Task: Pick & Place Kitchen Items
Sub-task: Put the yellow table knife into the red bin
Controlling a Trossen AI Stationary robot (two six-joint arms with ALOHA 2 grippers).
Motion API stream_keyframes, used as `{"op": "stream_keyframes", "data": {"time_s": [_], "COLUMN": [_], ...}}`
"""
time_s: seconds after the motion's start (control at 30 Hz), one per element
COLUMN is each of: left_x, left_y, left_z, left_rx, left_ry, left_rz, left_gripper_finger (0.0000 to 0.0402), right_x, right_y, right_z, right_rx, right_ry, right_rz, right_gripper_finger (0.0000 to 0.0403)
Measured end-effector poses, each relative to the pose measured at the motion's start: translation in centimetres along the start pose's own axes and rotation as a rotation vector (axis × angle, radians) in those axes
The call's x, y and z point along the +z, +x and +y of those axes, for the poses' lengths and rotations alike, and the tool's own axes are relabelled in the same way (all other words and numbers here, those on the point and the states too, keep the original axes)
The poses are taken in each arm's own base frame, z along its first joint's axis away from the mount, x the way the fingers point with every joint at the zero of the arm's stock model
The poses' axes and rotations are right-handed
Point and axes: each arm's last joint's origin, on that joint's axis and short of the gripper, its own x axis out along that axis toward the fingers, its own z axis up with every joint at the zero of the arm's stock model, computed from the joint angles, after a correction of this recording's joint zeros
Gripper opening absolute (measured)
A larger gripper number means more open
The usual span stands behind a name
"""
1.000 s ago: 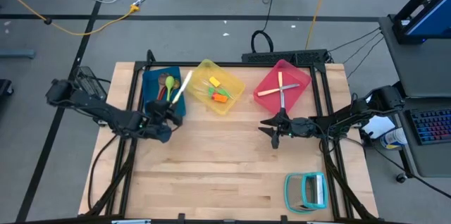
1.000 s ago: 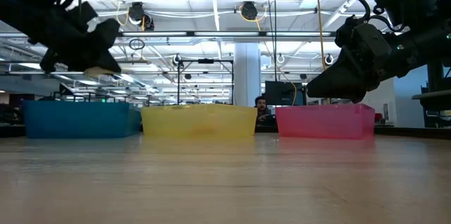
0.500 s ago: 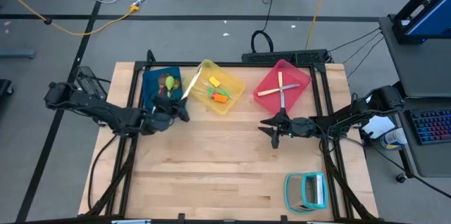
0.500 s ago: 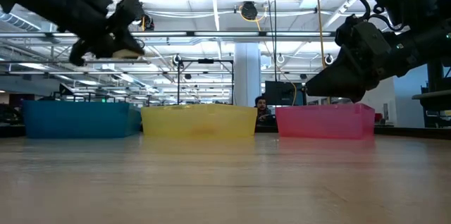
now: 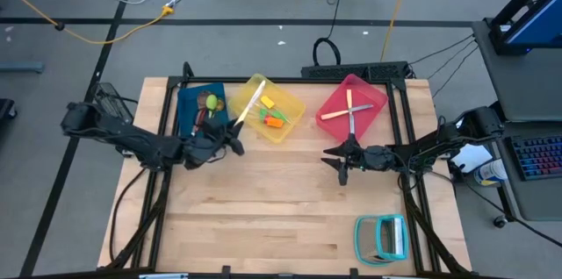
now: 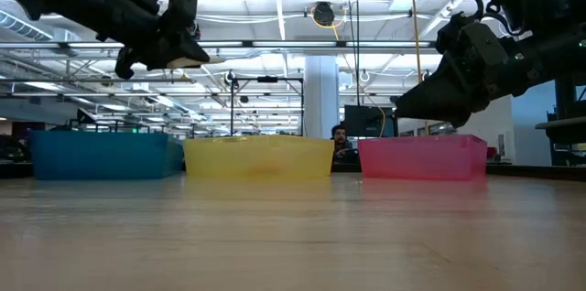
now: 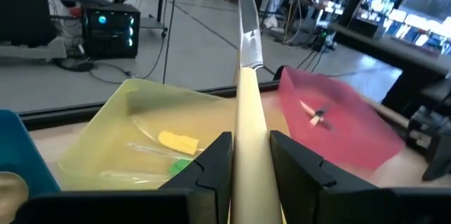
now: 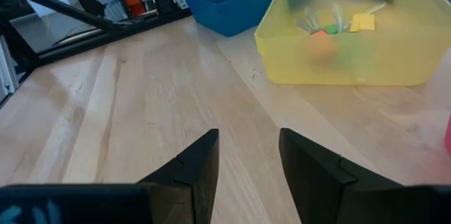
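Observation:
My left gripper (image 5: 230,139) hovers at the near-left corner of the yellow bin (image 5: 291,119), shut on a cream-handled knife (image 5: 249,103) whose blade reaches out over that bin. In the yellow bin lie small yellow, green and orange spatulas (image 5: 272,117). The blue bin (image 5: 186,103) holds wooden, green and red spoons. Two pale utensils lie crossed in the pink bin (image 5: 373,103). My right gripper (image 5: 339,158) stands open just near of the pink bin, above the table, with nothing between its fingers (image 8: 190,168). My left gripper pinches the knife's cream handle (image 7: 248,146) between its two fingers (image 7: 215,171). The knife lies along the fingers, its steel blade (image 7: 248,27) sticking out past the fingertips toward the far right. It is lifted clear, roughly level, over the yellow bin's near-left rim.
The three bins stand in a row along the table's far edge. A teal-framed rack (image 5: 382,237) lies at the near right corner. The middle and near left of the wooden table (image 5: 263,218) are bare wood. A person sits far behind the table (image 6: 340,140).
My left gripper has risen and gone toward the table's right edge, from the blue bin's near corner to the yellow bin's, turning as it went. The knife in it has swung from the gap between the two bins to over the yellow bin.

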Motion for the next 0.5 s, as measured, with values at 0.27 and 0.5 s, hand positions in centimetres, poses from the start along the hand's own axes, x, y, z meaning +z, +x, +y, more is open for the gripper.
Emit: {"op": "stream_keyframes", "data": {"time_s": [0.27, 0.5], "left_x": [0.6, 1.9], "left_y": [0.7, 1.3], "left_z": [-0.3, -0.4], "left_rx": [-0.027, -0.076], "left_ry": [0.044, 0.061], "left_rz": [-0.048, -0.111], "left_gripper_finger": [0.0092, 0.0092], "right_x": [0.1, 0.2], "right_y": [0.0, 0.0], "right_z": [0.0, 0.1], "right_rx": [0.004, 0.006], "right_ry": [0.002, -0.043], "right_rz": [-0.014, -0.016], "right_gripper_finger": [0.0141, 0.0141]}}
